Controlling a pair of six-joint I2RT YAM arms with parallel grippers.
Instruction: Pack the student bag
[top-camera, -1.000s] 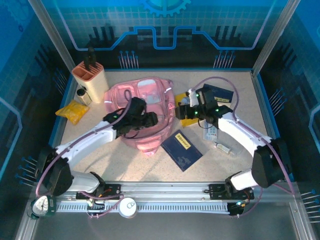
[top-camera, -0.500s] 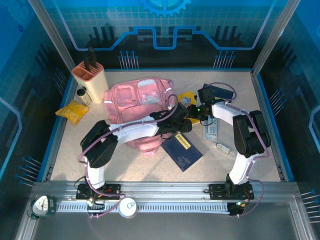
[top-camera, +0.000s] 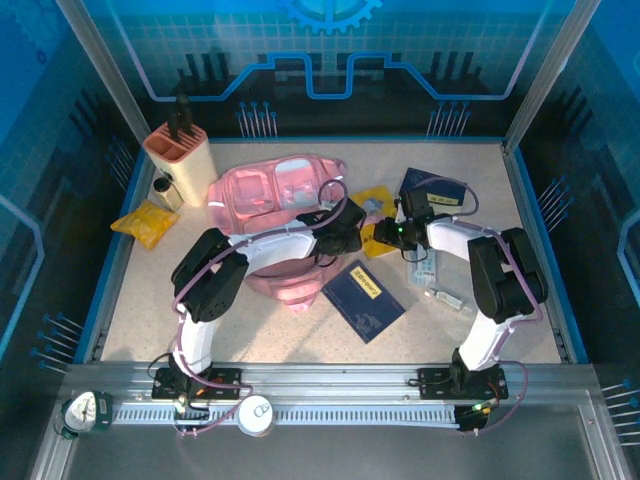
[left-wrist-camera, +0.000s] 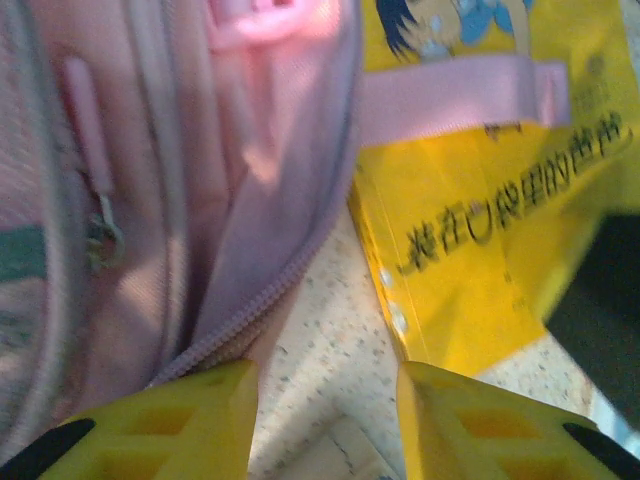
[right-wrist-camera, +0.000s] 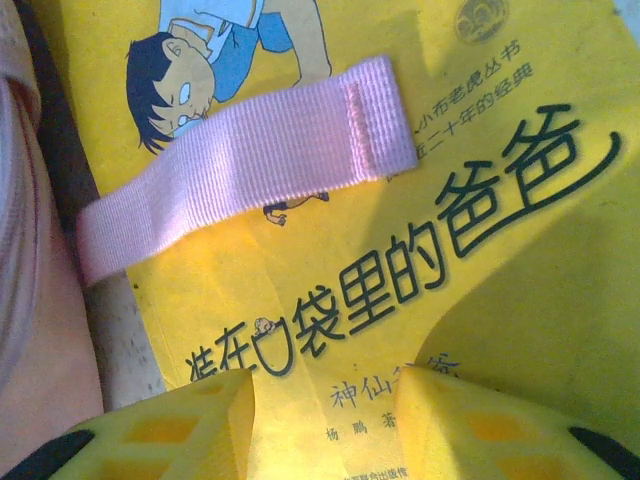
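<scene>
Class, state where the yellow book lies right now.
In the top view the yellow book lies just right of the student bag, a pink strap across its cover.

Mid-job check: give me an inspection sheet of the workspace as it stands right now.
Surface: speckled table, no spills seen.
Job's things: student bag lies at centre back; its pink strap crosses the yellow book.
Clutter: navy booklet in front, second navy booklet back right, peach holder, small bottle, yellow packet.
Grippers: left gripper open beside the bag's zipper edge; right gripper open over the yellow book.
Cables: purple cables loop off both arms, one above the bag.
Surroundings: blue patterned walls, metal frame posts.
</scene>
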